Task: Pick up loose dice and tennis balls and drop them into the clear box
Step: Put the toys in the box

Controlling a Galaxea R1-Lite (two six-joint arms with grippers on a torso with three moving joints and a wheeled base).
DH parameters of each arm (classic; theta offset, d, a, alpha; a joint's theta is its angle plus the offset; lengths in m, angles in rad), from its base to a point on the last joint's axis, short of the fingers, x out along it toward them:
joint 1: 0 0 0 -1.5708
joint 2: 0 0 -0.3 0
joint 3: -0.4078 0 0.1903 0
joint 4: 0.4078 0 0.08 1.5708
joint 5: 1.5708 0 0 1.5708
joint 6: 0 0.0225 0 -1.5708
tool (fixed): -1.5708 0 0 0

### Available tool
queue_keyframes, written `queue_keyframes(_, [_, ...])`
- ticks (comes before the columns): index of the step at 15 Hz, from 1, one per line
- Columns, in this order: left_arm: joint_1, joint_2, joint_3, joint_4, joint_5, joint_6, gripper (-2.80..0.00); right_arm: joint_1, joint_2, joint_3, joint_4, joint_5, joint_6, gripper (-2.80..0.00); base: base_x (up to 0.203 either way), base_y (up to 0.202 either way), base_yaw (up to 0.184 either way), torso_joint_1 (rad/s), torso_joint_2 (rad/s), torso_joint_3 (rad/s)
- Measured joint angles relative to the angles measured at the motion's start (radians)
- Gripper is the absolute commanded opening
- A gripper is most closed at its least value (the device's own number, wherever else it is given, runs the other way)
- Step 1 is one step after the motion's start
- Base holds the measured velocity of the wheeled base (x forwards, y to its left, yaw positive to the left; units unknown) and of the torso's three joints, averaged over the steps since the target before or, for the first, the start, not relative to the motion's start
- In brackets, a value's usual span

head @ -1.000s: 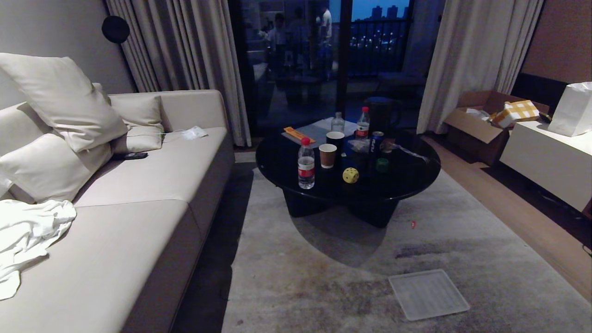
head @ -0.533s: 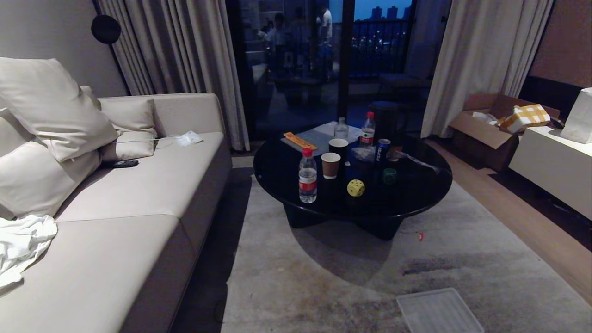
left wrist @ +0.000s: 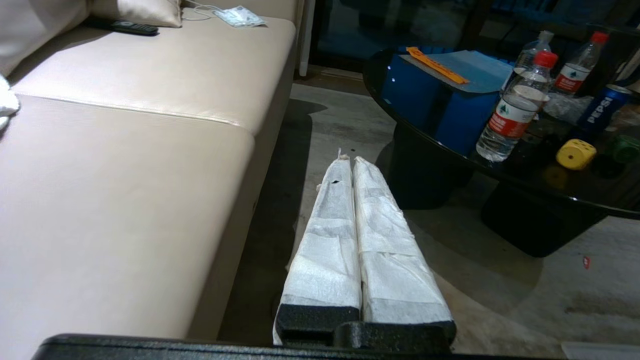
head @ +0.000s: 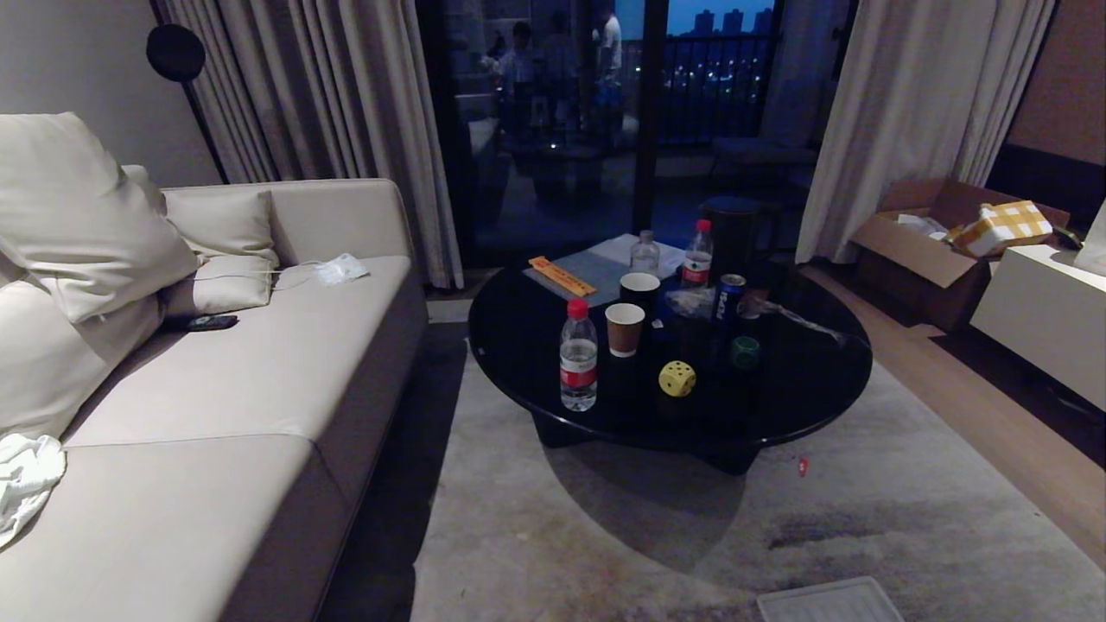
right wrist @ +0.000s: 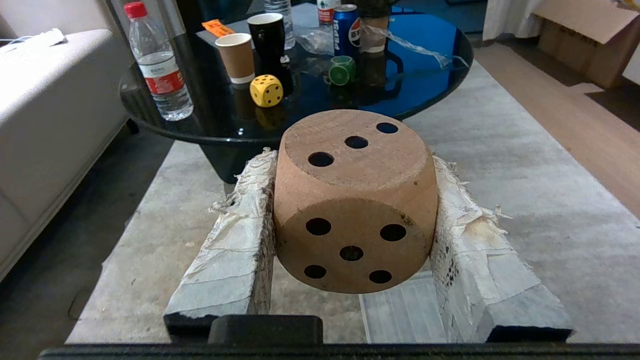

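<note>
My right gripper (right wrist: 352, 160) is shut on a tan die (right wrist: 352, 200) with dark pips, held above the carpet in front of the black round table (head: 804, 380). On that table lie a yellow die (head: 677, 378) with black pips and, just behind it to the right, a dark green die (head: 745, 352). In the left wrist view my left gripper (left wrist: 352, 160) is shut with nothing in it, between the sofa and the table. Neither gripper shows in the head view. The tennis balls and the clear box are out of view.
A beige sofa (head: 216, 389) fills the left. A water bottle (head: 578, 356), paper cups (head: 624, 329), a Pepsi can (head: 731, 296) and more bottles crowd the table. A flat ribbed lid (head: 829, 600) lies on the carpet. A cardboard box (head: 942, 225) and white cabinet (head: 1037, 320) stand right.
The whole head view has shifted: the table has come nearer and lower in the picture, and the sofa and the ribbed lid have slid toward its edges. The camera moved, not the things.
</note>
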Motion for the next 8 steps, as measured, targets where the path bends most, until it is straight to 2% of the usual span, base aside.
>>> queue_keyframes(3, [0.000, 0.000, 0.000, -0.001, 0.000, 0.000, -2.80, 0.000, 0.000, 0.000, 0.000, -0.001, 0.000, -2.80, -0.001, 0.003, -0.023, 0.002, 0.00, 0.000])
queue_keyframes(8, [0.000, 0.000, 0.000, -0.001, 0.000, 0.000, -2.80, 0.000, 0.000, 0.000, 0.000, -0.002, 0.002, -2.80, 0.000, 0.008, -0.153, 0.004, 0.00, 0.002])
